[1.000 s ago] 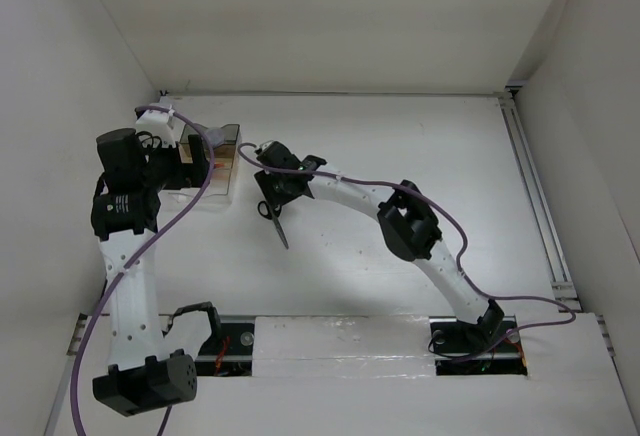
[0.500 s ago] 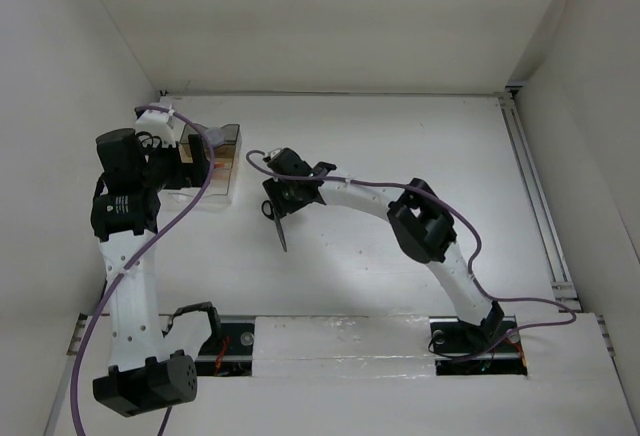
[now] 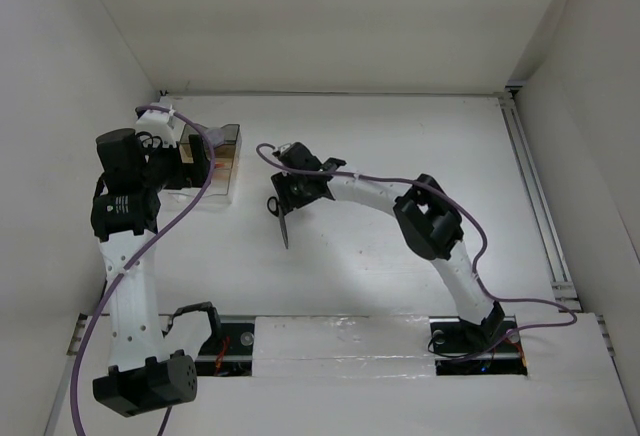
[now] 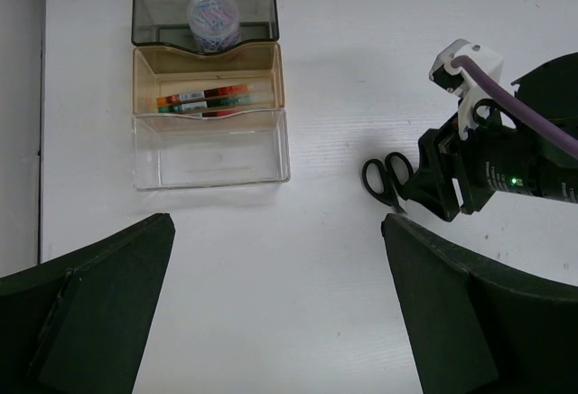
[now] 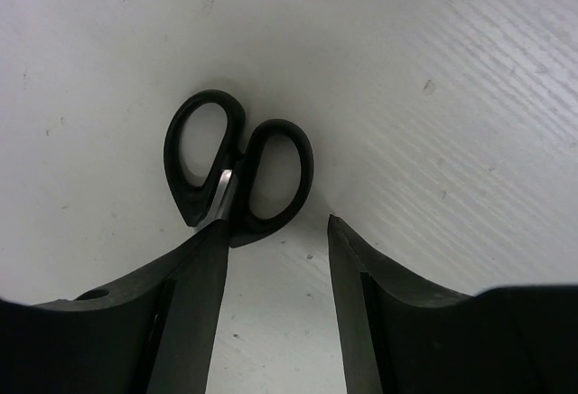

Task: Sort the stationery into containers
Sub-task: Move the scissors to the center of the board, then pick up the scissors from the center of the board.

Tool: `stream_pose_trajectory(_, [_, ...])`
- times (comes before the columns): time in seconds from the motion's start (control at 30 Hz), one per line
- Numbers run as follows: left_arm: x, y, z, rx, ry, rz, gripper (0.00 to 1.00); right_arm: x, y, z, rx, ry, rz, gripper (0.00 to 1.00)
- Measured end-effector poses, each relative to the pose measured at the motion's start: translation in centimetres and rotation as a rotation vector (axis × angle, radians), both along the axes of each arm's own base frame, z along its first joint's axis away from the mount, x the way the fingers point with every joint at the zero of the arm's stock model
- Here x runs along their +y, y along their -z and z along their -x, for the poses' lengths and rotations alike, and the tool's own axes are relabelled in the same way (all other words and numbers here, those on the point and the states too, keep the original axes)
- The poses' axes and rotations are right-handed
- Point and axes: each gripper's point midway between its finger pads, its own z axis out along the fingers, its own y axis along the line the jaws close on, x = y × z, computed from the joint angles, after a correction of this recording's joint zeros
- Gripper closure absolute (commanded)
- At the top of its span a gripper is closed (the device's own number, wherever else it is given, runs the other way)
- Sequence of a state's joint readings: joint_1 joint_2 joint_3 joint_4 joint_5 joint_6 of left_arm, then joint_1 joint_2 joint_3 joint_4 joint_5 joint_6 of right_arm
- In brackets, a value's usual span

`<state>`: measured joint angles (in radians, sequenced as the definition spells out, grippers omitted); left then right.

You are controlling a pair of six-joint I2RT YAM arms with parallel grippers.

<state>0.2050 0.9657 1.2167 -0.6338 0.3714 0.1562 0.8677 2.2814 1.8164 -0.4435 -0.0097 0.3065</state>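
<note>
Nearest the bases, the right arm [image 3: 385,201] has swung a little to its own right over the last second, drawing away from the box. The handle end of the scissors [image 5: 242,150] has gone the same way, while the blade tip has hardly shifted on the counter [image 3: 420,136]. I read that as the scissors being turned or dragged rather than carried to the box. This last loose item is therefore not yet sorted. It lies out on the open counter, well apart from the box, with its handles on the box side.

The right fingers [image 5: 185,322] stand about half open, and their spread has not changed. Bare counter shows in the gap between them, and nothing is clamped there. The two black handle loops lie just past the fingertips. The blade runs in under one finger, the one on the left of the wrist view. I cannot tell whether that finger presses on the blade or only hovers over it.

Farther back, the left fingers [image 4: 99,304] are spread wide and released, grasping nothing. They hang over the counter on the near side of the box and have not moved.

Farthest, the box [image 4: 212,154] has three sections. The near, clear one is empty, the amber middle one holds the pens [image 4: 203,100], and the dark far one holds the round tub [image 4: 213,20]. The clear section looks like the likely place for the scissors.
</note>
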Motion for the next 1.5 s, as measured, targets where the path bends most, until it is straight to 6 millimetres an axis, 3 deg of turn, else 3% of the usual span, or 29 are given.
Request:
stream_pose_trajectory(0.63, [-0.3,0.0,0.0,-0.001,0.013,0.008,0.01,-1.0,-1.3,-0.9,0.041,-0.006,-0.083,0.47])
stream_pose_trajectory(0.9, [-0.4,-0.1,0.0,-0.002,0.018,0.010,0.01,-1.6,-2.2,-2.3,0.019,0.027,-0.087,0.48])
stream_pose_trajectory(1.1, [-0.4,-0.1,0.0,-0.002,0.019,0.011,0.01,-0.7,-3.4,-3.6,-0.031,0.045,-0.091,0.49])
stream_pose_trajectory(1.37, [-0.4,0.5,0.1,0.009,0.019,0.014,0.01,-0.3,-0.2,-3.6,-0.005,0.049,-0.036,0.50])
stream_pose_trajectory(1.5, [-0.4,1.1,0.2,0.024,0.019,0.017,0.01,-0.2,0.0,-3.5,-0.018,0.056,-0.022,0.50])
